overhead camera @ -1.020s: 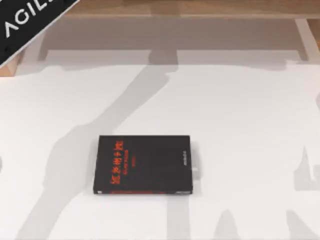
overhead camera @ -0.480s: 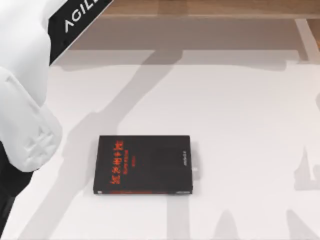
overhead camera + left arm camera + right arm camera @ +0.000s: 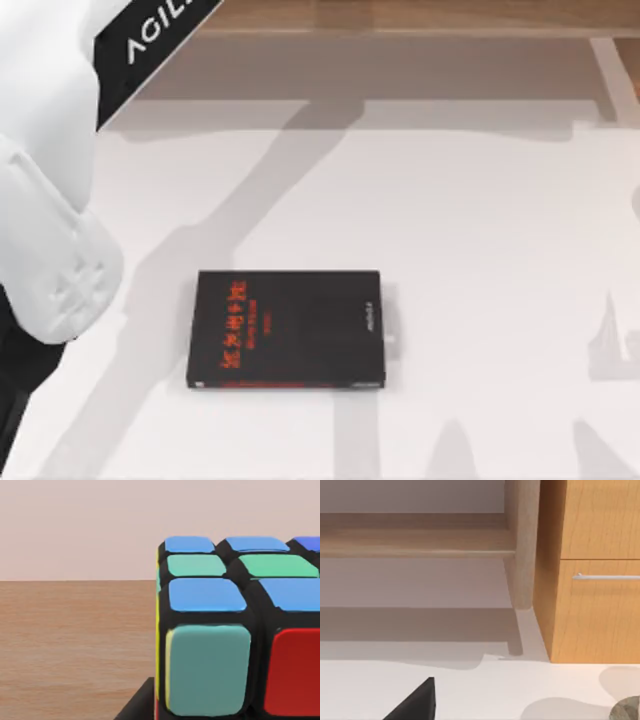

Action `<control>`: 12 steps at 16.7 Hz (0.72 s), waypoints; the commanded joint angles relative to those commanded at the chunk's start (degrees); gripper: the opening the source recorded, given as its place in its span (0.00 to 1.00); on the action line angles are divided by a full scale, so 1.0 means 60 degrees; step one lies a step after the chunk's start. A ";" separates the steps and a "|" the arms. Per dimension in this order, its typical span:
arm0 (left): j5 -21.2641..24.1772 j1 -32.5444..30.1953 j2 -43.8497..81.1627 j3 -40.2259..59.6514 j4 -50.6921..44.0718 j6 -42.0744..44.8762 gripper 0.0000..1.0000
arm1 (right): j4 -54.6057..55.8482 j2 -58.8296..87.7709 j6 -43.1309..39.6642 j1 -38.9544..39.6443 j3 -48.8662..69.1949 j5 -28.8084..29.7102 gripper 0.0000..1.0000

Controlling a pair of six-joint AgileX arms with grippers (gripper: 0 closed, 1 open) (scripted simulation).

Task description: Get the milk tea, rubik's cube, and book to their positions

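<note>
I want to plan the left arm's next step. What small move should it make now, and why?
Probably carry the rubik's cube a little farther and level. It sits right before the left wrist camera, seemingly held above a wooden surface, while the left arm is over the table's left side.

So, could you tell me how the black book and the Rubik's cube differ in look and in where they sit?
The black book is a flat slab, black with red lettering; the Rubik's cube is blocky, with blue, green, teal and red tiles. The black book lies flat on the white table; the Rubik's cube stands before a wooden surface, close to the left wrist camera. Both have black in them.
</note>
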 joint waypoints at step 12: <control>0.0000 0.0000 0.0000 0.0000 0.0000 0.0000 1.00 | 0.0000 0.0000 0.0000 0.0000 0.0000 0.0000 1.00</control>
